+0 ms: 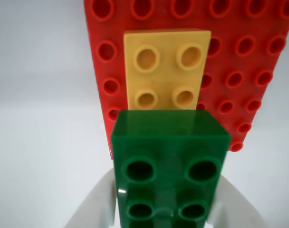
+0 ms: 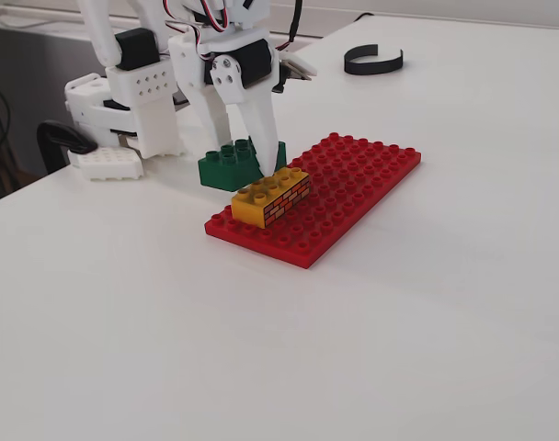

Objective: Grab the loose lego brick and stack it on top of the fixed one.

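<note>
The loose lego brick [image 1: 170, 156], dark green, fills the lower middle of the wrist view, with a white finger [image 1: 99, 204] pressed against each of its sides. My gripper [image 1: 167, 190] is shut on it. In the fixed view the loose lego brick [image 2: 226, 165] sits low at the table, just left of the baseplate, and my gripper [image 2: 247, 165] comes down over it. Whether it still touches the table I cannot tell. The fixed one [image 2: 270, 195], yellow with a brick-wall print, stands on the baseplate right beside the green brick; the fixed one [image 1: 166, 71] lies directly beyond it in the wrist view.
The red studded baseplate [image 2: 353, 184] lies mid-table with the yellow brick near its left edge. The arm's white base [image 2: 123, 119] stands at the back left. A black curved clip [image 2: 373, 61] lies far back. White tabletop [image 2: 399, 322] stretches to the front and right.
</note>
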{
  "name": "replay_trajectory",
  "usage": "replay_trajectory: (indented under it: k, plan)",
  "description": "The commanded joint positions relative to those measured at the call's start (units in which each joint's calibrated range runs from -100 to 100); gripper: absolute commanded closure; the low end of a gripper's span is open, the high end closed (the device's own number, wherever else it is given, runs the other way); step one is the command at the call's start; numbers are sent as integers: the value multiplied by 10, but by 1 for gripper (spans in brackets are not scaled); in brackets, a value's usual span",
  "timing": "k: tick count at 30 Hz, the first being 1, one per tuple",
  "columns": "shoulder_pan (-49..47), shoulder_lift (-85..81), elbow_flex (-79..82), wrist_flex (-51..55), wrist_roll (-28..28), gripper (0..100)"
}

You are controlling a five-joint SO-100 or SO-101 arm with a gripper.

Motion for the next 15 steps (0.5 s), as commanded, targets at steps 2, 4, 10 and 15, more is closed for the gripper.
replay_trajectory:
  k: [2,4,10,15]
  plan:
    - [-10,41,-8,-12,0,91]
    - [-13,69,-8,-27,-1,91]
    - [-30,96,-8,-42,-11,91]
    - [-55,94,-21,-30,-28,91]
